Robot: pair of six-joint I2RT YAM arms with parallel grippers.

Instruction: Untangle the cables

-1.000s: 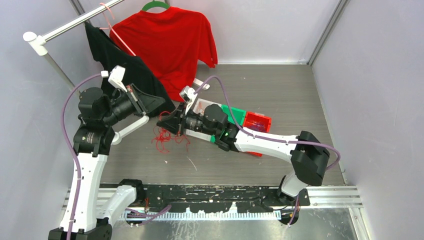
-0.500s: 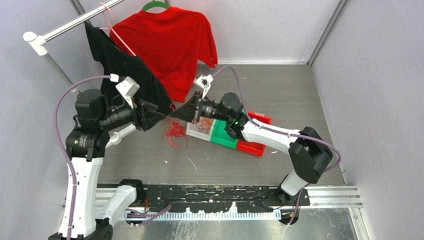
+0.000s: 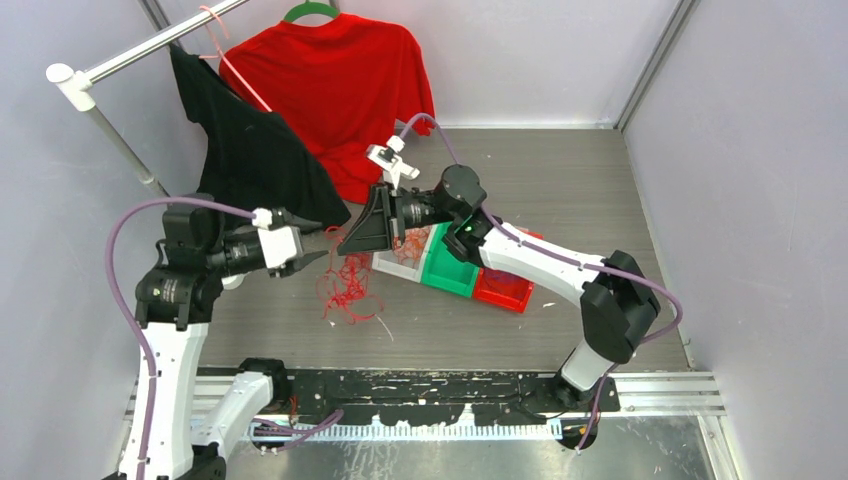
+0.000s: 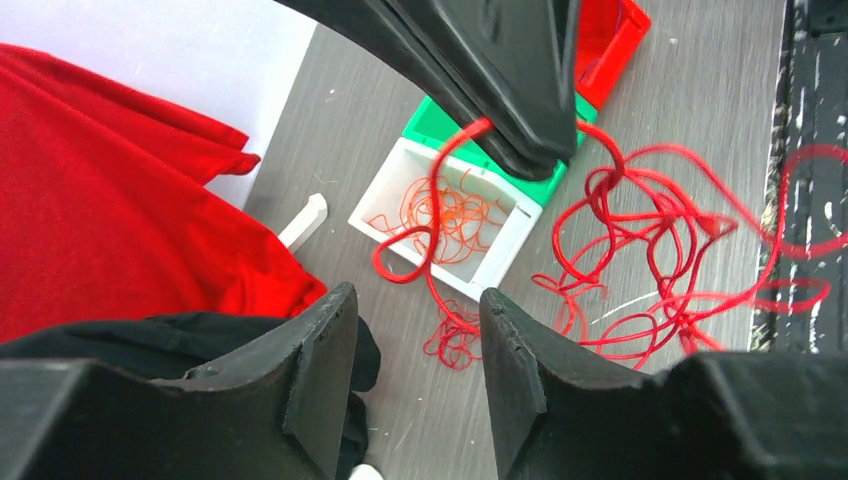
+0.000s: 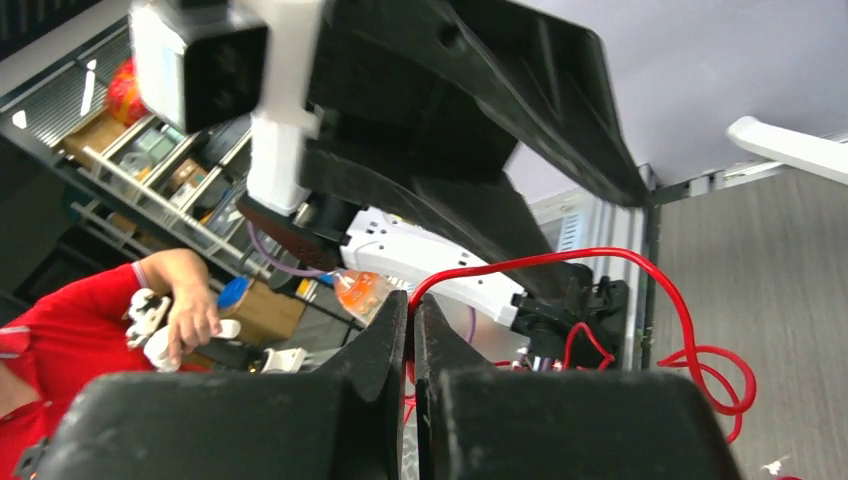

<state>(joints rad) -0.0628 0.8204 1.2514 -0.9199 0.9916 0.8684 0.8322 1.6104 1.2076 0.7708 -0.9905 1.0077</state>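
Note:
A loose tangle of red cables (image 3: 345, 290) trails down onto the grey table, apart from the left gripper. My right gripper (image 3: 347, 248) is shut on one red strand, which shows pinched between its jaws (image 5: 410, 300) and again in the left wrist view (image 4: 480, 128). From there the red cables (image 4: 650, 250) hang in wide loops. My left gripper (image 3: 322, 256) faces it from the left, open, with nothing between its fingers (image 4: 320, 370). Orange cables (image 4: 455, 215) lie in a white bin (image 4: 500, 262).
The white bin (image 3: 385, 262), a green bin (image 3: 450, 272) and a red bin (image 3: 505, 290) stand in a row under the right arm. A red shirt (image 3: 340, 90) and a black garment (image 3: 255, 150) hang from a rail (image 3: 120, 60) at the back left.
My left gripper has opened and moved toward the front and lower. The right gripper has lifted its red strand, and the tangle has spread out below it.

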